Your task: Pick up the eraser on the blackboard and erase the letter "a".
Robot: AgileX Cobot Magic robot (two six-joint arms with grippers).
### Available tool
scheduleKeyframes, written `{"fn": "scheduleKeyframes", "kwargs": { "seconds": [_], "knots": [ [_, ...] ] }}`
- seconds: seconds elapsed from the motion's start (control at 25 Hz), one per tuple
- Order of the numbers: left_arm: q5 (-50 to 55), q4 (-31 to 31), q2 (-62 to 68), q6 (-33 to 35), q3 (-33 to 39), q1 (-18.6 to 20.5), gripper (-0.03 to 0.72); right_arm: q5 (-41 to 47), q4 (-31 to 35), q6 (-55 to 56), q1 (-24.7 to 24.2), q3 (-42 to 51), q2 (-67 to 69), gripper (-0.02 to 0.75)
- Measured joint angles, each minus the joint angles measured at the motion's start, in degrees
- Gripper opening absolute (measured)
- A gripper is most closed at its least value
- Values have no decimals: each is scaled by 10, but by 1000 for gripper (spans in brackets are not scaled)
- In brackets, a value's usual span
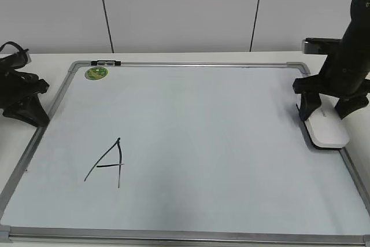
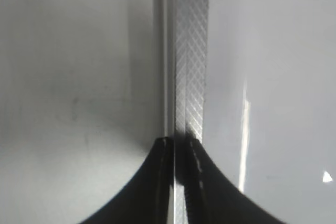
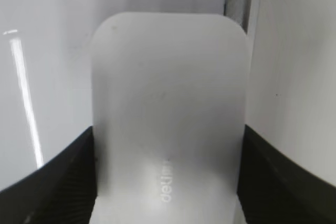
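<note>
White table and a pale panelled wall behind; the blackboard (image 1: 191, 120) fills my view, a capital "A" (image 1: 107, 163) drawn at its lower left. My right gripper (image 1: 325, 111) is down at the board's right edge, fingers (image 3: 50, 182) pressed against both sides of the eraser (image 3: 168, 114), which rests on the frame there. My left gripper (image 2: 178, 182) sits over the left frame rail (image 2: 191, 51), fingers nearly together, holding nothing.

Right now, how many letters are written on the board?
1: a capital "A" on the lower left of the blackboard. No lowercase "a" shows; the right tool and eraser may hide the right edge.
</note>
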Motion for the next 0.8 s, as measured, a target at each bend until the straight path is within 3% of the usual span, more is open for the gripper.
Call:
{"fn": "scheduleKeyframes", "kwargs": {
  "seconds": [0.44, 0.64, 0.8],
  "knots": [
    [1, 0, 0, 0, 0, 0, 29, -31, 0, 1, 0, 0, 33, 536],
    [1, 0, 0, 0, 0, 0, 29, -34, 0, 3, 0, -12, 34, 624],
    [1, 0, 0, 0, 0, 0, 29, 6, -2, 3, 0, -56, 36, 644]
  ]
}}
